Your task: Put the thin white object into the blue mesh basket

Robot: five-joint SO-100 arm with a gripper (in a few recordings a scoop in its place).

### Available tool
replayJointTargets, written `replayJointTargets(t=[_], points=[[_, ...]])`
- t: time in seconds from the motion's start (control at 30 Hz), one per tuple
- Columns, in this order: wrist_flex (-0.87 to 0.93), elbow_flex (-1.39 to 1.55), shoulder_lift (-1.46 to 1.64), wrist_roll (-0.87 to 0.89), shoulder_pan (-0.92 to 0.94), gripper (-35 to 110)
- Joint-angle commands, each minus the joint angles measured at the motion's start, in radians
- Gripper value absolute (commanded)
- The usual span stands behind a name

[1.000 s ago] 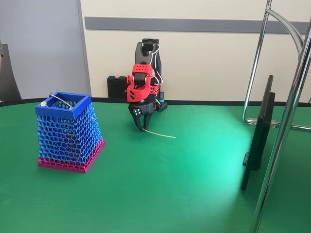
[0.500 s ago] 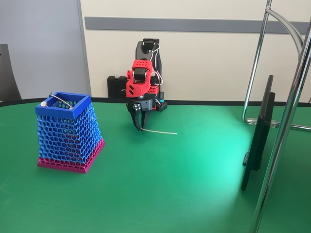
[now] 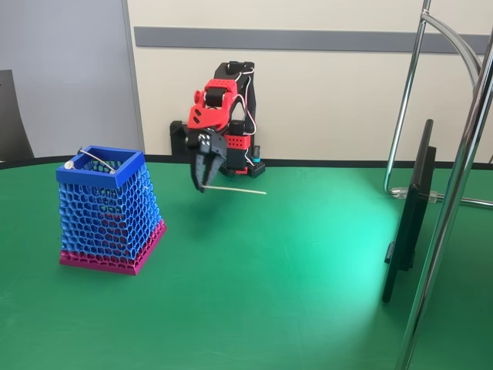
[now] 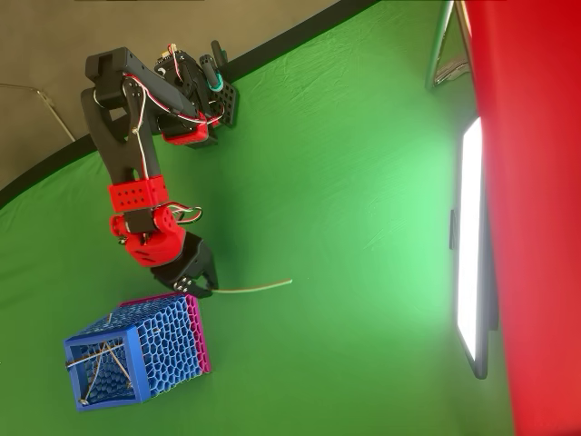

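The thin white object (image 3: 235, 190) (image 4: 254, 288) hangs level above the green table, held at one end. My gripper (image 3: 202, 185) (image 4: 204, 291) is shut on that end, with its black fingers pointing down. The blue mesh basket (image 3: 108, 208) (image 4: 136, 350) with its pink base band stands on the table, left of the gripper in the fixed view and just below it in the overhead view. Several thin pale strips lie in the top of the basket.
A dark upright screen (image 3: 410, 216) (image 4: 472, 245) stands at the right. Chrome stand tubes (image 3: 451, 200) rise beside it. The arm's base (image 3: 239, 158) sits at the table's far edge by the wall.
The gripper has risen off the table and swung left toward the basket, carrying the white strip, which lay on the table a second ago.
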Motion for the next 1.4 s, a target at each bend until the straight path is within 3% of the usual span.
replayJointTargets(t=[0.0,0.37,0.97,1.23,1.37], points=[[-0.083,-0.092,0.044,-0.031,0.06,1],[-0.44,-0.259,0.034,-0.186,0.201,1],[-1.18,-0.242,-0.008,-0.578,0.344,0],[-1.167,-0.413,-0.098,-0.868,0.39,0],[-1.049,-0.54,-0.158,-1.017,0.411,0]])
